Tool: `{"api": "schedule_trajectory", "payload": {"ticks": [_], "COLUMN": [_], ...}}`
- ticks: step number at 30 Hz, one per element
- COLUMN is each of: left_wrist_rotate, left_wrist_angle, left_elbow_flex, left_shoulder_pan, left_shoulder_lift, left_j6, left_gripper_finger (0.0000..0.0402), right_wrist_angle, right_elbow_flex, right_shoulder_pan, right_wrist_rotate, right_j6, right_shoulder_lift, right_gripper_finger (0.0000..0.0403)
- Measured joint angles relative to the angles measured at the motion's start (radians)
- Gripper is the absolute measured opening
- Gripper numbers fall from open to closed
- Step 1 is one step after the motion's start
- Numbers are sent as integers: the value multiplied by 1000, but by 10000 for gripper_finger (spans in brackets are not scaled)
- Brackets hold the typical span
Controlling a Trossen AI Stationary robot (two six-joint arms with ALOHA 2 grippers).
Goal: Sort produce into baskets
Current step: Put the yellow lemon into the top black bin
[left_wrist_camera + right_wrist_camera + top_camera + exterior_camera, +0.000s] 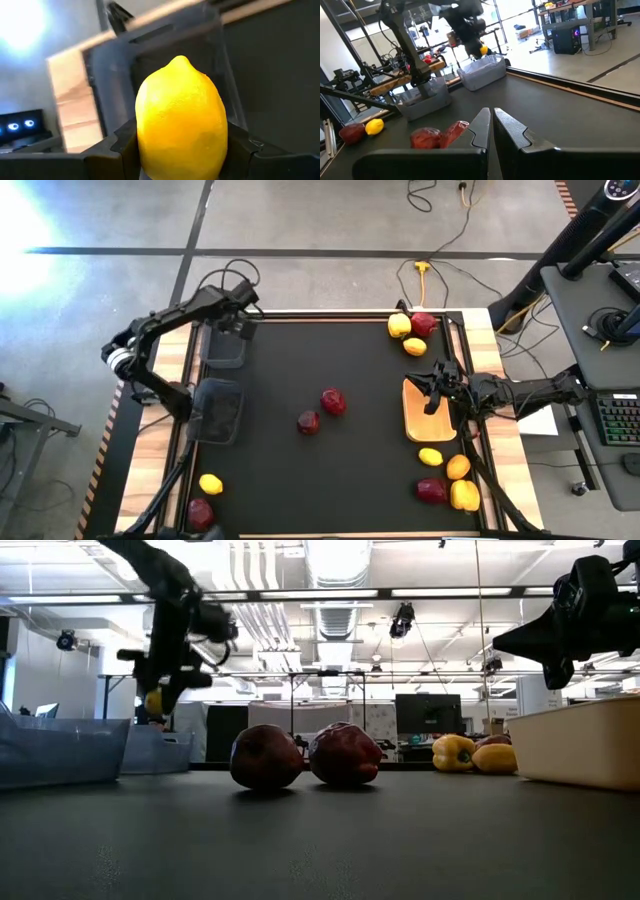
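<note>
Produce is spread over the black tabletop (320, 470), largest things first: two translucent grey plastic baskets at the left edge, the far one (224, 346) and the near one (217, 411), and a shallow orange-tan basket with rounded corners (420, 416) at the right. All three appear to hold nothing, though their floors are partly hidden.

A smooth, bright yellow lemon with a pointed tip (181, 120) is clamped between the fingers of the left gripper (238, 326), which is held raised over the far plastic basket. The step in hand is judged to be delivery of this lemon; next, the gripper would need lowering into that basket before release.

The right gripper (491, 127) hangs over the orange-tan basket with its fingers pressed together, holding nothing.

Two dark red round pieces (322, 411) lie near each other at mid-table. A yellow and red cluster (411, 330) sits at the far right corner, a mixed cluster (445, 477) at the near right, and a yellow lemon (210, 483) beside a dark red piece (200, 511) at the near left.
</note>
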Motion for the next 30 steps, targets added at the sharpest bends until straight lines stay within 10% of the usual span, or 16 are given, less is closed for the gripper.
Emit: {"api": "schedule_trajectory", "payload": {"ticks": [5,30], "left_wrist_rotate": [140,127], "left_wrist_angle": [139,337], "left_elbow_flex": [-87,-98], "left_shoulder_pan": [97,169], "left_shoulder_lift": [33,179], "left_j6": [55,64], "left_gripper_finger": [171,207], "right_wrist_angle": [0,0], "right_elbow_flex": [0,0], "right_shoulder_pan": [0,0], "right_wrist_rotate": [0,0], "right_j6": [0,0], "right_shoulder_lift": [0,0], "right_gripper_finger": [13,13]}}
